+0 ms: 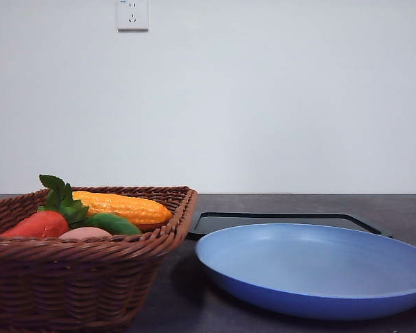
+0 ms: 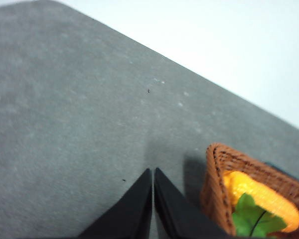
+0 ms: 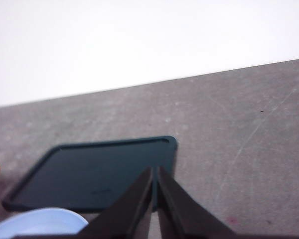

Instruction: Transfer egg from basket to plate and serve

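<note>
- Basket (image 1: 76, 267) sits at your far left in the front view, brown wicker with a thick braided rim.
- Inside it, going left to right, you see a red fruit (image 1: 38, 224) with green leaves (image 1: 59, 198), the pinkish egg (image 1: 85, 233) low against the near rim, a green vegetable (image 1: 114, 223) touching the egg, and a yellow corn cob (image 1: 125, 207) lying behind them.
- Your left gripper (image 2: 153, 172) hangs over bare grey table (image 2: 65, 124) just beside the basket's corner, its black fingers (image 2: 134, 204) pressed together and holding nothing.
- Just right of the basket you have the light blue plate (image 1: 319, 267), with nothing on it, close to the basket but not clearly touching it.
- Behind the plate lies a flat black tray (image 1: 277, 220), partly hidden by the plate's far rim.
- Your right gripper (image 3: 155, 172) hovers above the near edge of the tray, fingers (image 3: 179, 209) closed on each other, gripping nothing, with the plate's rim beside it.
</note>
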### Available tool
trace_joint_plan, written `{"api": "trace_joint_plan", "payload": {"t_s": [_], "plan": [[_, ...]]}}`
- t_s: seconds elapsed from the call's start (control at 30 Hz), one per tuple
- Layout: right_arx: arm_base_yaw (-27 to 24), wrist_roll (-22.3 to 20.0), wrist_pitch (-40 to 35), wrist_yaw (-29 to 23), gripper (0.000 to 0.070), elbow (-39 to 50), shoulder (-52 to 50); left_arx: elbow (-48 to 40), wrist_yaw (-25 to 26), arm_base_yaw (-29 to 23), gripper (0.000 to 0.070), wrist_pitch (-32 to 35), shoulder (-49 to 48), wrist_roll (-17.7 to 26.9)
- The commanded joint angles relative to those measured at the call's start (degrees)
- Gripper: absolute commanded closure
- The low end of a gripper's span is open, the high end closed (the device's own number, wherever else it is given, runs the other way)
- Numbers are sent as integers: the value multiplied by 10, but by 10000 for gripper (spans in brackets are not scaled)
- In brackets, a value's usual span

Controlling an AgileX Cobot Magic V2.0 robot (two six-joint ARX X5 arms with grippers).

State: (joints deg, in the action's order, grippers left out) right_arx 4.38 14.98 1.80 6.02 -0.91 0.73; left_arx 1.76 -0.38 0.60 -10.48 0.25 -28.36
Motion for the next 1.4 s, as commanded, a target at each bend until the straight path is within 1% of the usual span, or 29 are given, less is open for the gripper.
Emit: {"api": "trace_joint_plan", "payload": {"t_s": [0.0, 0.1, 0.17, 0.23, 0.3, 0.4, 0.47, 0.6, 0.73, 0.83, 0.97, 1.13, 1.2, 1.27, 1.37], "plan": [[1, 35, -5, -1, 700, 4, -2, -16, 2, -2, 700, -2, -1, -41], [1, 45, -1, -1, 700, 4, -2, -15, 13, -2, 700, -3, -1, -41], [1, 70, -2, 0, 700, 2, -2, -14, 33, -2, 700, -4, -1, -41], [1, 79, -3, -1, 700, -2, -2, -11, 54, -2, 700, -5, -1, -42], [1, 80, 6, -2, 700, -14, 0, 3, 64, -2, 700, -23, 2, -41], [1, 82, 48, -3, 700, -45, 9, 37, 64, -2, 700, -80, 17, -36], [1, 81, 83, -3, 700, -74, 23, 62, 69, -2, 700, -100, 33, -25], [1, 81, 125, -3, 700, -131, 64, 106, 75, -2, 700, -103, 72, -15], [1, 79, 152, 0, 700, -187, 119, 151, 76, -2, 700, -103, 124, 9], [1, 69, 167, 3, 700, -227, 167, 187, 91, -2, 700, -104, 171, 33], [1, 25, 183, 31, 700, -275, 230, 232, 124, -2, 700, -104, 227, 67], [1, 3, 234, 66, 700, -328, 306, 282, 187, -1, 700, -112, 297, 94], [1, -1, 257, 94, 700, -344, 335, 296, 212, 1, 700, -116, 325, 100], [1, -9, 279, 133, 700, -355, 362, 310, 242, 5, 700, -126, 354, 103], [1, -9, 307, 172, 700, -362, 397, 324, 303, 14, 700, -146, 394, 112]]}}
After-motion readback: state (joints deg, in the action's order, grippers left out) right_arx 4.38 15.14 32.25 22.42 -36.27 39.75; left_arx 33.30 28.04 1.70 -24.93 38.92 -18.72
